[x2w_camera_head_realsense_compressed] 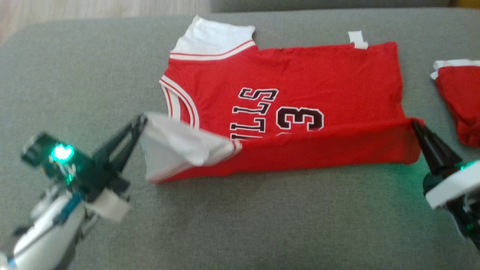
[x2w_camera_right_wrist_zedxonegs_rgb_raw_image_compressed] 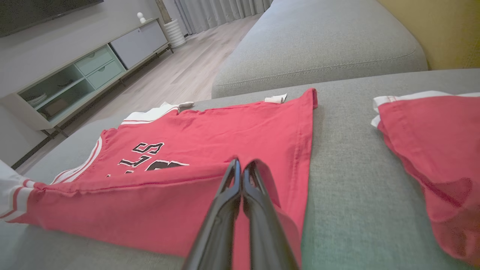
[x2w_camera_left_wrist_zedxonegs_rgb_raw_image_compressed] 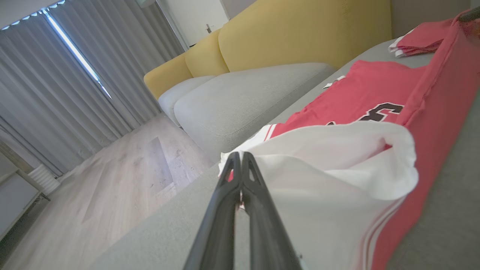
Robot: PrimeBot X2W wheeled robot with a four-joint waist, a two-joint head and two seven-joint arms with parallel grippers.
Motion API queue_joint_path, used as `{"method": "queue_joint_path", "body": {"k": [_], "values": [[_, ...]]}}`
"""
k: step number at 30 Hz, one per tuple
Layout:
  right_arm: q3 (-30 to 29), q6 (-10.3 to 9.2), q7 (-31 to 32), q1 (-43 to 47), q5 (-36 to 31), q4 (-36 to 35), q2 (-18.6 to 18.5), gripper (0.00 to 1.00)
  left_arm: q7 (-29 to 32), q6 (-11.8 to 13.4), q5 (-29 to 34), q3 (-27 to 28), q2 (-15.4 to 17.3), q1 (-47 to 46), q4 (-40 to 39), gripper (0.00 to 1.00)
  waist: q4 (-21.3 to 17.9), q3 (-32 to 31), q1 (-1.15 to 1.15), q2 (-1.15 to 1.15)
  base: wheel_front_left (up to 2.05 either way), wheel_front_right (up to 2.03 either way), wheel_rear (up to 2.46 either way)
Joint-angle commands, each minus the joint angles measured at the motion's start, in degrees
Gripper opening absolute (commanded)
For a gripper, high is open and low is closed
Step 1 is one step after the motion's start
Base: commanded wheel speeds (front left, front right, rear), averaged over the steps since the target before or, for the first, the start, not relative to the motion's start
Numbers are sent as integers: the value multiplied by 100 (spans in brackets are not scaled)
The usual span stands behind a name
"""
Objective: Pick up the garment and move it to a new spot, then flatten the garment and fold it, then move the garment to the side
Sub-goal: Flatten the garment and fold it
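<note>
One garment (x2w_camera_head_realsense_compressed: 300,82) edge stretches pinched between left gripper (x2w_camera_head_realsense_compressed: 141,120) and right gripper (x2w_camera_head_realsense_compressed: 414,124).

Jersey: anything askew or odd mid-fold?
Two small things. The near white sleeve, pinched by the left gripper, sags in a loose pouch instead of lying flat. A white tag pokes out past the far edge of the jersey.

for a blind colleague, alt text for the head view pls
A red basketball jersey with white trim lies on a grey cushion, its near edge lifted: the left gripper pinches the white sleeve end, the right gripper the hem corner. A second red garment lies at the right.
</note>
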Motion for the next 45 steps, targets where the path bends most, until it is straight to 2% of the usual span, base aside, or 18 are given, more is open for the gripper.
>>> {"method": "queue_joint_path", "body": {"k": [1, 11, 12, 13, 14, 16, 19, 21, 26, 30, 34, 37, 38, 39, 40, 42, 45], "values": [[30, 37, -8, -102, -8, -64, -143, 0, -14, -14, 59, 279, 178, -403, -63, 0, 11, 159, -2, 0, 0, 0, 0], [269, 37, 192, -1039, -42, 435, 2, 0, -14, -379, 476, 26, -250, -2086, 1092, 0, -36, 773, -2, 0, 0, 0, 0], [304, 37, 198, -1087, -31, 475, 25, 19, -14, -398, 460, 4, -301, -2153, 1222, 31, -48, 794, -2, 0, 0, 0, 0], [342, 37, 193, -1119, -19, 509, 48, 46, -14, -409, 458, -15, -347, -2203, 1326, 96, -60, 804, -2, 0, 0, 0, 0], [376, 37, 179, -1141, -12, 544, 64, 100, -14, -408, 444, -3, -400, -2232, 1382, 100, -72, 808, -2, 0, 0, 0, 0], [409, 37, 83, -1167, -34, 622, 90, 100, -14, -364, 351, 87, -494, -2167, 1492, 100, -104, 783, -2, 0, 0, 0, 0], [396, 37, -124, -1105, -98, 682, 132, 100, -14, -103, 26, 415, -684, -1791, 1565, 100, -155, 667, -2, 0, 0, 0, 0], [340, 37, -234, -988, -106, 668, 169, 100, -14, 84, -383, 758, -902, -1358, 1587, 100, -191, 569, -2, 0, 0, 0, 0], [48, 37, -391, -484, -194, 514, 258, 100, -14, 325, -1195, 1183, -1489, -100, 1846, 100, -240, 325, -2, 0, 0, 0, 0], [-107, 37, -414, -276, -299, 429, 367, 100, 106, 412, -1585, 1326, -1767, 249, 2157, 100, -294, 244, -2, 0, 0, 0, 0], [-184, 37, -419, -211, -362, 414, 431, 100, 269, 449, -1779, 1395, -1880, 323, 2424, 100, -326, 204, -2, 0, 0, 0, 0], [-215, 37, -420, -191, -405, 435, 499, 100, 387, 362, -1855, 1369, -1897, 297, 2685, 100, -355, 165, -2, 0, 0, 0, 0], [-225, 37, -413, -186, -410, 462, 523, 100, 430, 316, -1876, 1347, -1907, 283, 2756, 89, -361, 150, -2, 0, 0, 0, 0], [-237, 37, -402, -182, -418, 508, 549, 100, 454, 266, -1890, 1322, -1915, 268, 2815, 19, -365, 135, -2, 0, 0, 0, 0], [-251, 37, -380, -180, -435, 576, 579, 100, 489, 190, -1908, 1284, -1929, 259, 2869, 0, -368, 114, -2, 0, 0, 0, 0], [-292, 37, -310, -177, -476, 771, 662, 100, 573, 38, -1924, 1186, -1959, 250, 2951, 0, -356, 67, -2, 0, 0, 0, 0], [-364, 37, -174, -190, -481, 1123, 876, 100, 461, -65, -1834, 1060, -1941, 238, 2962, 0, -316, -15, -2, 0, 0, 0, 0]]}}
